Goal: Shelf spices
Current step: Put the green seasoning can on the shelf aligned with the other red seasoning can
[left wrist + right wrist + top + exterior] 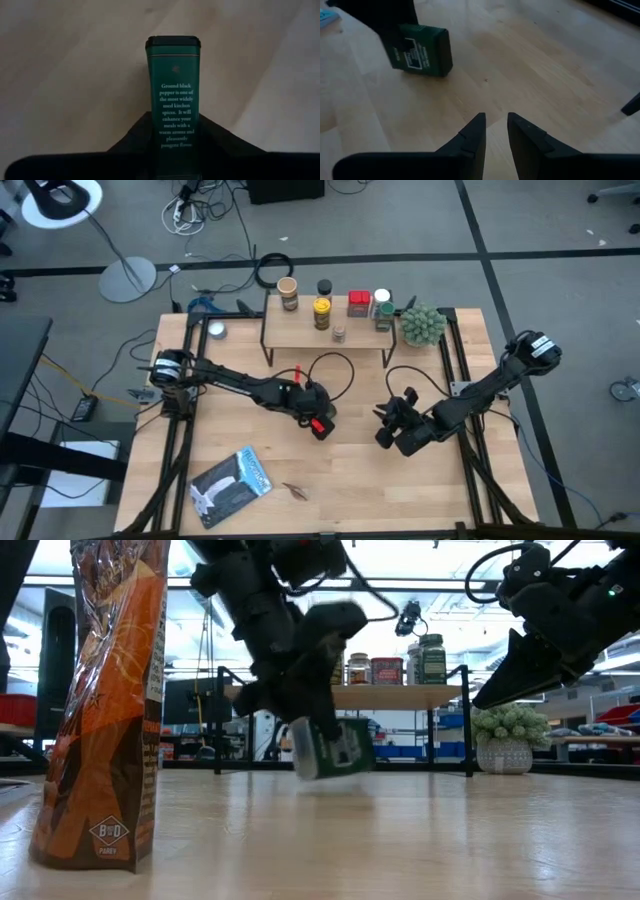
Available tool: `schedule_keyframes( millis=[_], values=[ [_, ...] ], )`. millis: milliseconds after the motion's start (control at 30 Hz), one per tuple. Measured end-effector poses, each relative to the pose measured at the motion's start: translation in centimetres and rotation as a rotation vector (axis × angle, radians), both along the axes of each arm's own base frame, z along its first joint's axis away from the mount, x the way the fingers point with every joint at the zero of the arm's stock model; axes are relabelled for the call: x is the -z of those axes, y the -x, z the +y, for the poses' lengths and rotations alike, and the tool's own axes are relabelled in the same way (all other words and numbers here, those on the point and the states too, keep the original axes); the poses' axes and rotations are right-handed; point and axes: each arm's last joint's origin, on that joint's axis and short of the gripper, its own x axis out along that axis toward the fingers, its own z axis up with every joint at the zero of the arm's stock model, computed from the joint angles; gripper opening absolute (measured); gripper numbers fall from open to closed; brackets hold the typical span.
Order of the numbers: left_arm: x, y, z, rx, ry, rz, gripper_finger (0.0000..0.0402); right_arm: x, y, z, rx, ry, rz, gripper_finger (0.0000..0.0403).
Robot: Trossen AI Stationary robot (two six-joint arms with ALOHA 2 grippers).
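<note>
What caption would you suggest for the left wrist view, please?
Left gripper closing around a green ground black pepper tin above the wooden tabletop.

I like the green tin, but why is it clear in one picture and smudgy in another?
Left wrist view: the green tin sits close and sharp, its white lettering readable. Low view: the tin and left gripper are smeared, dark against bright windows.

A dark green pepper tin (173, 95) with white lettering tilts just above the surface mid-table, gripped in the left claw (318, 420). Seven other spices stand upright along the light-wood shelf (300, 330) at the far edge: tan-lidded jar (288, 293), yellow jar (321, 312), red tin (359, 304).
</note>
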Motion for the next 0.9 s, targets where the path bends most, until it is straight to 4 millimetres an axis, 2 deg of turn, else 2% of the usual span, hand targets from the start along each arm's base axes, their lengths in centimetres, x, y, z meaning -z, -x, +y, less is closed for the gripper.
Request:
schedule_keyframes(
  millis=[133,267,400,533,733,900],
  values=[
    [-1.3,-0.2,0.0,0.041,-0.032,-0.083,0.0099,-0.3,-0.1,0.1,-0.018,-0.016,0.004,0.0080],
    [-3.5,-0.1,-0.2,0.104,-0.108,-0.185,0.0099,-1.6,-0.2,0.3,-0.060,-0.030,-0.017,0.0080],
    [-6.4,0.7,-1.2,0.172,-0.266,-0.279,0.0099,-3.4,0.4,0.4,-0.086,-0.058,-0.083,0.0080],
    [-8.1,1.5,-2.4,0.192,-0.437,-0.323,0.0099,-4.6,1.1,0.6,-0.097,-0.067,-0.143,0.0080],
    [-8.7,1.3,-4.0,0.224,-0.549,-0.480,0.0099,-4.9,1.6,1.1,-0.101,-0.034,-0.172,0.0080],
    [-7.0,1.7,-3.5,0.225,-0.472,-0.700,0.0099,-5.0,2.0,1.7,-0.130,-0.035,-0.173,0.0080]
  ],
)
